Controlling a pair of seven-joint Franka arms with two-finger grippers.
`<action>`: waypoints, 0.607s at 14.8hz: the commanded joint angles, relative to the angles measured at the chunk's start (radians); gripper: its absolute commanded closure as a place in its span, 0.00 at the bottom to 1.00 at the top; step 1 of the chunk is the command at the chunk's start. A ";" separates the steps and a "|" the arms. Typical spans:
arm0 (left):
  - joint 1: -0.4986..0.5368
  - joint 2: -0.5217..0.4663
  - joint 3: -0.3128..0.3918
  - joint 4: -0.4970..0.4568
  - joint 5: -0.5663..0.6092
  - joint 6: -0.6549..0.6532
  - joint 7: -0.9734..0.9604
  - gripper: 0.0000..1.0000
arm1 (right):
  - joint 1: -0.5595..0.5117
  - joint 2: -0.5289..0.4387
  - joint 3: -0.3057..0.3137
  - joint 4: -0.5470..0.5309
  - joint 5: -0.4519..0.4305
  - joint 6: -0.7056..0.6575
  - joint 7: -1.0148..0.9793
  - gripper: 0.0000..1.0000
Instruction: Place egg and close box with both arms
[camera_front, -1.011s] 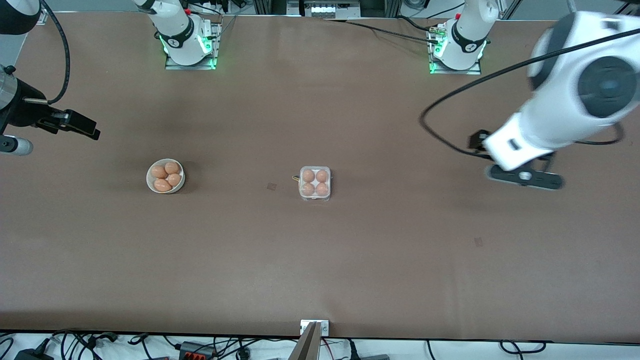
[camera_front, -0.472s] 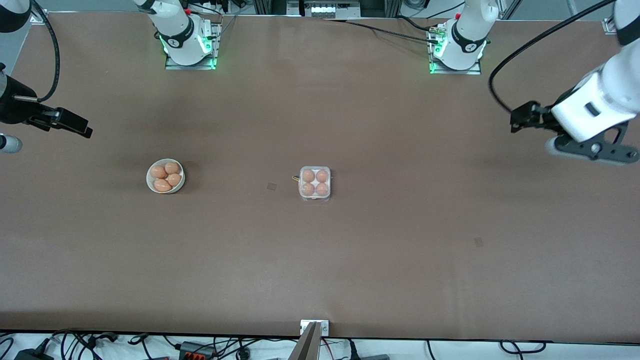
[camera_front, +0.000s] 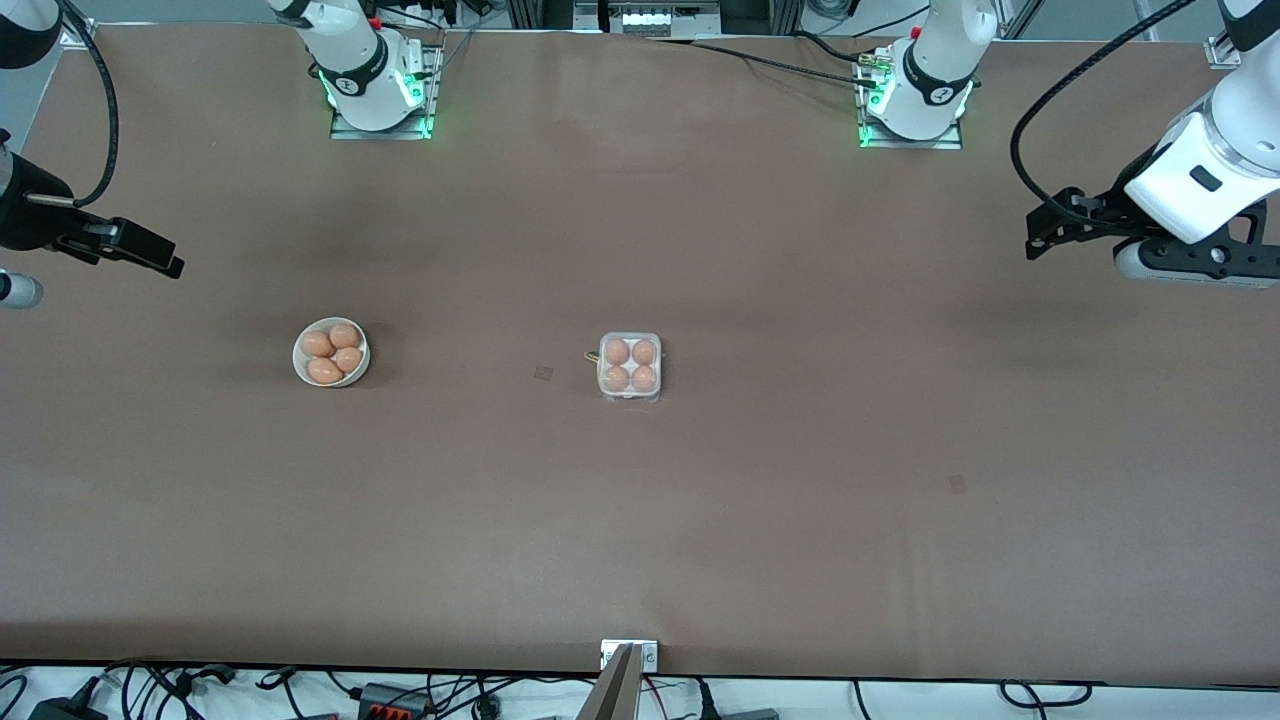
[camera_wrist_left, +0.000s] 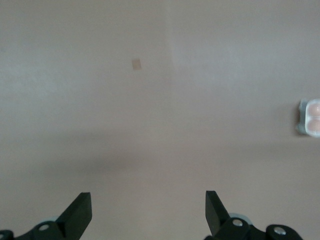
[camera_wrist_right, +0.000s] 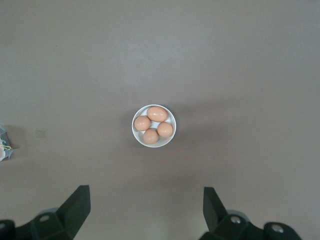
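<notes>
The table (camera_front: 760, 520) is bare around the box (camera_front: 629, 367), which sits mid-table with its clear lid down over four eggs, so the work looks finished. Both arms wait well away from the box, the left gripper (camera_front: 1045, 228) and right gripper (camera_front: 150, 252) spread wide and empty over opposite table ends. The bowl (camera_front: 331, 352), beside the box toward the right arm's end, holds four spare eggs.

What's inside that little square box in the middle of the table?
The box holds four tan eggs, one in each cell, seen through its clear lid. The undersides of the eggs and the cell bottoms are hidden. Four more eggs sit in the white bowl nearby.
</notes>
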 joint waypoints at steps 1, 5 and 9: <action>0.000 -0.055 0.027 -0.121 -0.024 0.114 0.008 0.00 | -0.007 0.006 0.003 0.006 -0.004 0.002 -0.003 0.00; 0.005 -0.085 0.013 -0.092 -0.020 0.003 0.011 0.00 | -0.004 0.007 0.003 0.007 -0.004 0.004 -0.002 0.00; 0.005 -0.085 -0.019 -0.070 -0.010 -0.031 0.008 0.00 | -0.004 0.007 0.003 0.013 -0.004 0.005 -0.002 0.00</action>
